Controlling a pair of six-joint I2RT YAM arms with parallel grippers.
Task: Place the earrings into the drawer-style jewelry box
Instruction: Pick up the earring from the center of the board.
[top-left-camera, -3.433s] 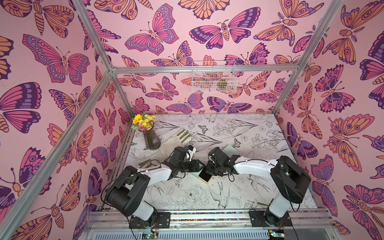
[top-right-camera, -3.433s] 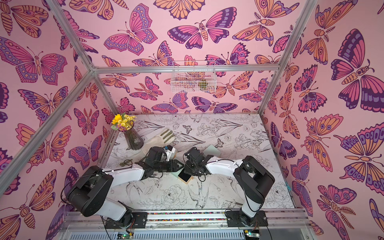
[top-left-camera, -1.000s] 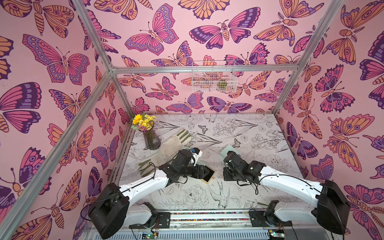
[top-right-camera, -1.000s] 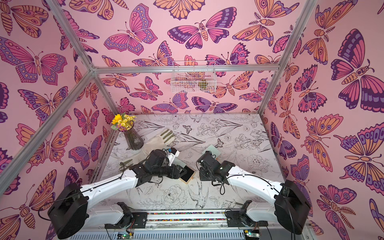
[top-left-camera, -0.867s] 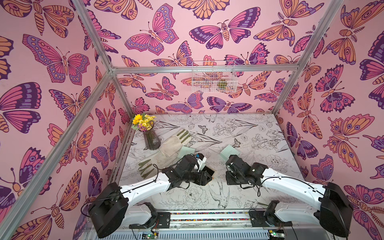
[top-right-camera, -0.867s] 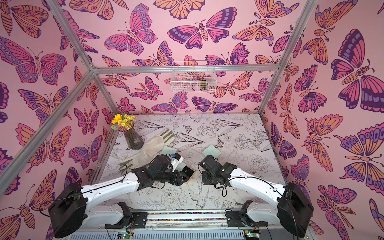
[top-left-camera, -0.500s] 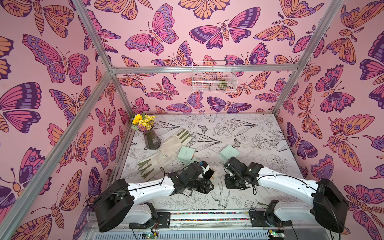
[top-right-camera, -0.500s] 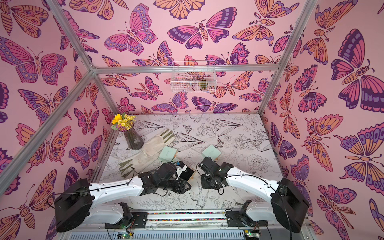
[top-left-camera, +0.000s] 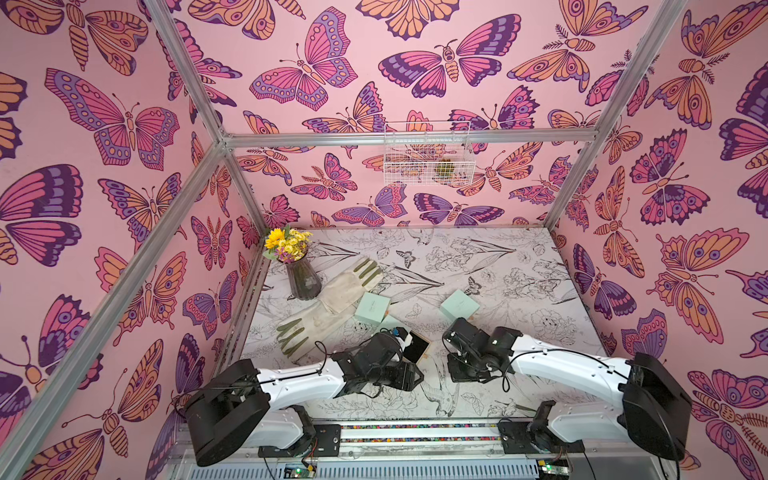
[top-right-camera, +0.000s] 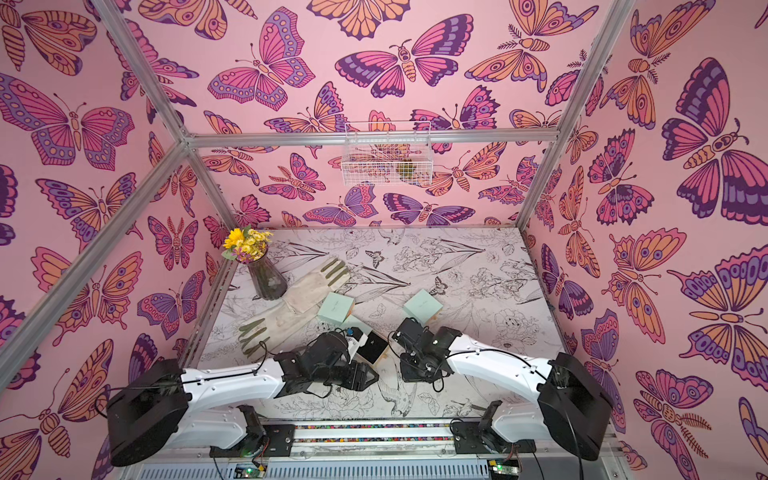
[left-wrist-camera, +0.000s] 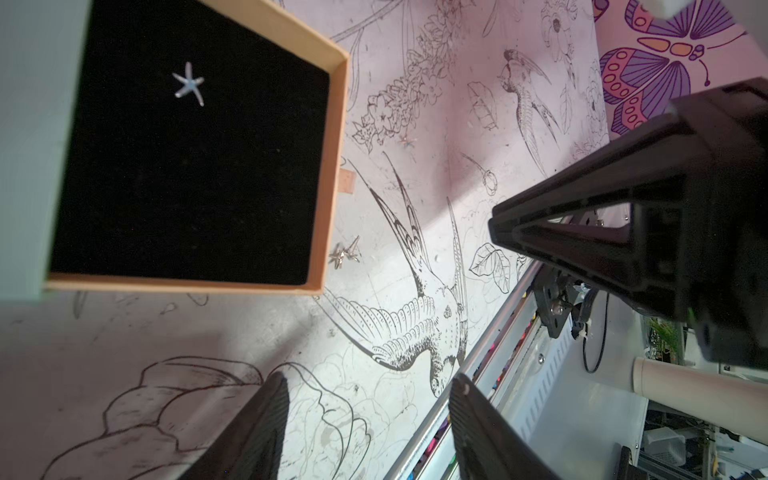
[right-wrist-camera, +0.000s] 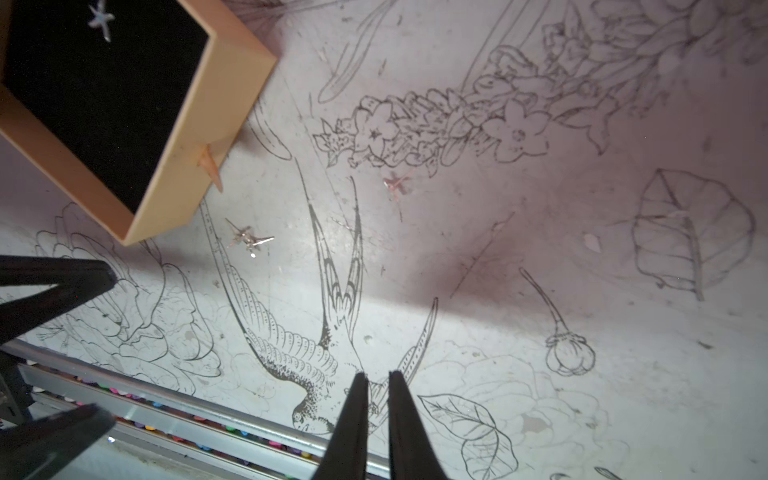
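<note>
The jewelry box lies near the table's front with its tan drawer pulled out, showing black lining. One pale star-shaped earring rests inside. A silver earring lies on the table beside the drawer's corner. A pinkish one lies farther off. My left gripper hovers open and empty in front of the drawer. My right gripper faces it, its jaws a narrow slit apart, holding nothing.
Two closed mint boxes sit behind the arms. Two gloves and a dark vase of yellow flowers lie at the left. A wire basket hangs on the back wall. The metal front rail is close.
Both arms have drawn back toward the front of the table, away from the boxes. The left gripper has left the open box. The mint boxes behind now show.
</note>
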